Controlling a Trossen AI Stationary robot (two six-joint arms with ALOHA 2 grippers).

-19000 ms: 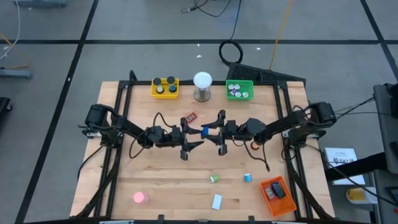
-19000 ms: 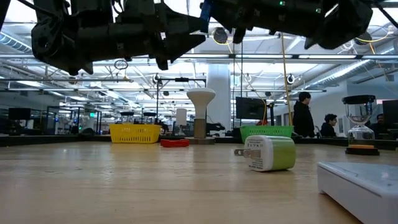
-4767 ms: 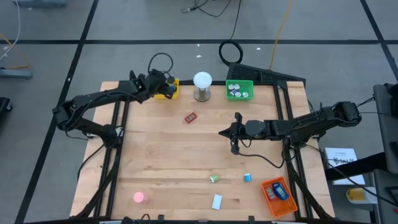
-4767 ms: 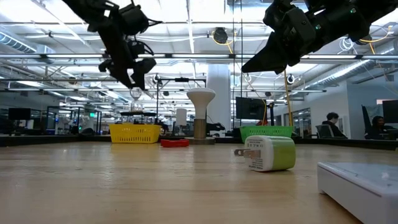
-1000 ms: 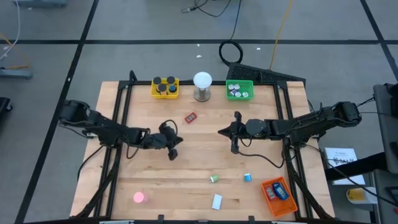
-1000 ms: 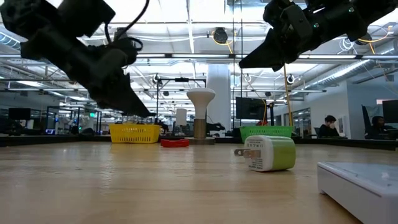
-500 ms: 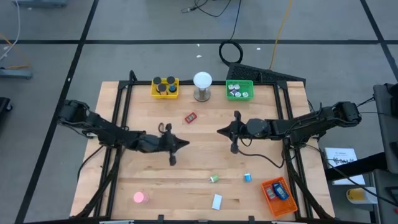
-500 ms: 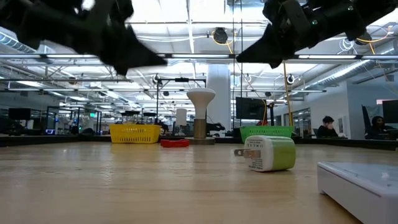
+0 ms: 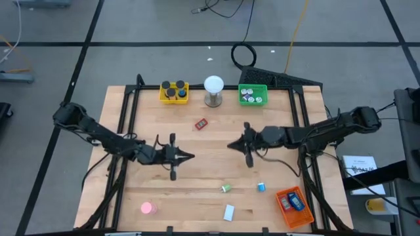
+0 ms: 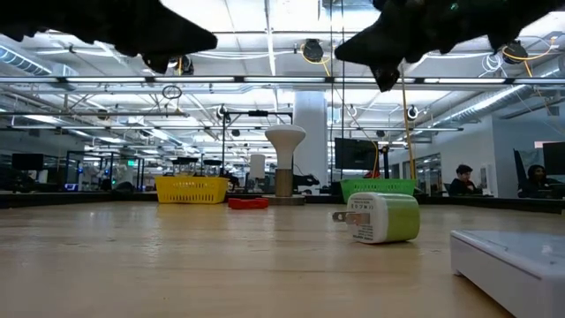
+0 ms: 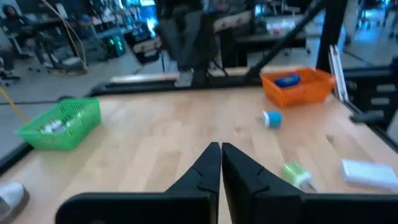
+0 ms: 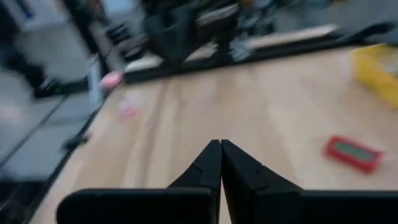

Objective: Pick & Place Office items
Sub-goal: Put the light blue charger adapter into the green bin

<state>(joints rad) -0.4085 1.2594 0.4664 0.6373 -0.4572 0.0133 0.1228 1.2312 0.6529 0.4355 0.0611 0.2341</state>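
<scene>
Both grippers hang shut and empty above the middle of the table, pointing level at each other: my left gripper on the left, my right gripper on the right. Loose office items lie flat on the wood: a red block toward the far side, and a green plug-in charger, a blue roll, a white block and a pink disc near the front. No gripper is close to any of them.
Along the far edge stand a yellow tray with black caps, a white ball on a metal stand and a green tray with small items. An orange tray sits at the near right corner. Bare wood lies between the grippers.
My left gripper has tipped from slanting down to level, rolling as it went, and its arm has swung a little toward the near edge. My right gripper has tipped up toward level and come lower. Both have closed. No item has moved.
</scene>
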